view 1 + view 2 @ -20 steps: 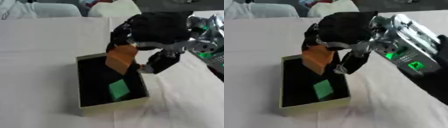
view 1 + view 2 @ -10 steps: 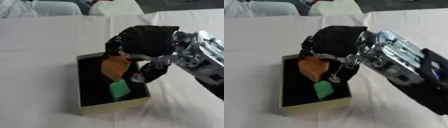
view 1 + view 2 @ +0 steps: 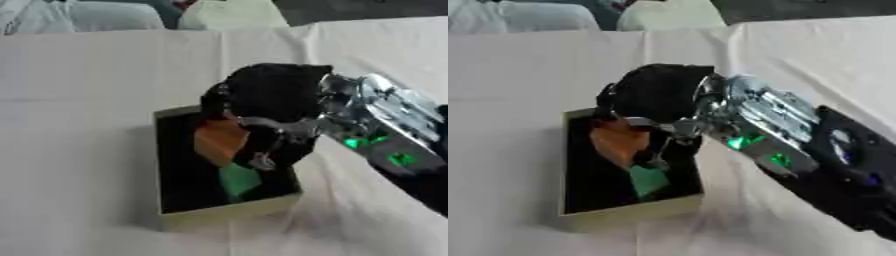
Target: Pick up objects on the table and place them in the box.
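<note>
The right hand (image 3: 271, 100) reaches over the box (image 3: 229, 215) with its fingers curled around an orange block (image 3: 219, 142), holding it tilted inside the box's dark interior, its long side running roughly left to right, slanting down to the right. Just beside it, lower in the box, lies a green piece (image 3: 238, 180). The box rests on the white tablecloth (image 3: 79, 100); no writing is legible anywhere.

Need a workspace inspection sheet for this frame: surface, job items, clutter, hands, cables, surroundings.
Surface: white tablecloth, wrinkled.
Job's things: open box with dark interior; orange block held over the box opening; green block lying inside the box.
Clutter: nothing seen.
Hands: right hand over the box, fingers curled round the orange block; left hand not in view.
Cables: nothing seen.
Surroundings: light-coloured shapes beyond the far table edge, too blurred to identify.
</note>
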You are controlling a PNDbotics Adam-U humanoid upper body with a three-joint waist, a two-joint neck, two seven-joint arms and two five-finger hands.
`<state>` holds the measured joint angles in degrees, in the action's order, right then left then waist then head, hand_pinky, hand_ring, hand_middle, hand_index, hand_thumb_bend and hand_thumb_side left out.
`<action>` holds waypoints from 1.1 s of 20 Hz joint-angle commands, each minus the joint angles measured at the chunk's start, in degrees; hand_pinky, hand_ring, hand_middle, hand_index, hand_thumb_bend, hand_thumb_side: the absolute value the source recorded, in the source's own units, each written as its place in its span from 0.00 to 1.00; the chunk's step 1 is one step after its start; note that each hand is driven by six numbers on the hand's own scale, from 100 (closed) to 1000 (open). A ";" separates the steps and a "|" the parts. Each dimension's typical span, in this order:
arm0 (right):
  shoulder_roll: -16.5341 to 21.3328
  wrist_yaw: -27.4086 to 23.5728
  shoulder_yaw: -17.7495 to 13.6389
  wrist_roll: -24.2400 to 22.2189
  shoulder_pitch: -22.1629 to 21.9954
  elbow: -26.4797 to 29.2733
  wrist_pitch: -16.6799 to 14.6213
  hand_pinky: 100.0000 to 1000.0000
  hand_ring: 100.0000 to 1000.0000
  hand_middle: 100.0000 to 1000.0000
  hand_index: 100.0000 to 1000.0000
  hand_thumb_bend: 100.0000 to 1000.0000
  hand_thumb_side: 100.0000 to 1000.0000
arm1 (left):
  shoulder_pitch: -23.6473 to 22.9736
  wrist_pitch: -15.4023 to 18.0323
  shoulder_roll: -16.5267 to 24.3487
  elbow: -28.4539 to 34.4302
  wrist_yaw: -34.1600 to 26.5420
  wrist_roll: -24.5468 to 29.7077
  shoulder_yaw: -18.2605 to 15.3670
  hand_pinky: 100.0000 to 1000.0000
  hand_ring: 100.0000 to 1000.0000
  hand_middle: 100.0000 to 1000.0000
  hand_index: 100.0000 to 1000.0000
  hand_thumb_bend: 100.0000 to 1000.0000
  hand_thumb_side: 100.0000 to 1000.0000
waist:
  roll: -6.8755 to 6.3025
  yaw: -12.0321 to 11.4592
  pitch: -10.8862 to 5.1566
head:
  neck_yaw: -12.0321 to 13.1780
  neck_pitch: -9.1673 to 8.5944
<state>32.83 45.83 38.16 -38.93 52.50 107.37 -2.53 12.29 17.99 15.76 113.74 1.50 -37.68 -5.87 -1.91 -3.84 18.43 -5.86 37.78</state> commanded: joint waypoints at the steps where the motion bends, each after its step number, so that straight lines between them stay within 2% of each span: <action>1: -0.46 2.19 0.12 1.25 0.88 -1.28 -0.73 0.74 0.76 0.72 0.84 0.08 0.00 | 0.72 0.01 0.57 0.85 -0.24 0.33 -0.12 0.94 0.64 0.67 0.81 0.39 0.79 | -0.01 -0.04 -0.75 | -0.22 -0.12; 2: -0.59 2.55 0.26 1.22 0.84 -1.69 -1.23 0.75 0.79 0.74 0.85 0.12 0.00 | 0.75 -0.01 0.53 0.85 -0.24 0.36 -0.11 0.94 0.64 0.67 0.81 0.39 0.79 | -0.01 -0.02 -0.70 | -0.22 -0.15; 4: -0.81 3.10 0.48 0.71 0.60 -2.60 -2.46 0.77 0.83 0.77 0.86 0.15 0.02 | 0.80 -0.05 0.44 0.85 -0.23 0.38 -0.11 0.94 0.64 0.67 0.81 0.38 0.79 | 0.01 0.05 -0.57 | -0.16 -0.21; 7: -1.12 4.12 0.40 0.86 0.39 -3.86 -3.65 0.79 0.89 0.82 0.88 0.21 0.15 | 0.84 -0.15 0.34 0.85 -0.21 0.41 -0.09 0.94 0.64 0.67 0.81 0.38 0.79 | 0.03 0.09 -0.49 | -0.12 -0.26; 12: -0.89 6.19 -0.39 3.45 0.21 -3.31 -4.19 0.81 0.92 0.83 0.89 0.33 0.25 | 0.83 -0.18 0.31 0.85 -0.19 0.43 -0.12 0.94 0.64 0.67 0.81 0.39 0.79 | 0.05 0.10 -0.50 | 0.03 -0.39; 15: -0.52 7.10 -0.97 4.34 0.17 -2.11 -4.67 0.81 0.93 0.83 0.90 0.40 0.25 | 0.88 -0.18 0.32 0.85 -0.21 0.44 -0.13 0.94 0.64 0.67 0.81 0.39 0.79 | 0.10 0.20 -0.54 | 0.06 -0.57; 17: -0.32 6.88 -1.31 4.68 0.08 -1.33 -4.95 0.81 0.92 0.82 0.90 0.39 0.26 | 0.90 -0.15 0.36 0.85 -0.23 0.45 -0.14 0.94 0.64 0.67 0.81 0.39 0.79 | 0.10 0.22 -0.58 | 0.05 -0.62; 22: 0.43 5.65 -2.66 5.26 -0.01 1.28 -4.24 0.81 0.91 0.81 0.89 0.37 0.20 | 0.86 -0.15 0.39 0.85 -0.25 0.41 -0.20 0.94 0.64 0.67 0.81 0.39 0.79 | 0.16 0.16 -0.68 | 0.03 -0.65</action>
<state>32.07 51.92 36.67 -34.03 51.86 106.99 -7.05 12.61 17.75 15.59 113.74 1.50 -37.43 -5.85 -1.70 -3.57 18.90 -5.93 37.67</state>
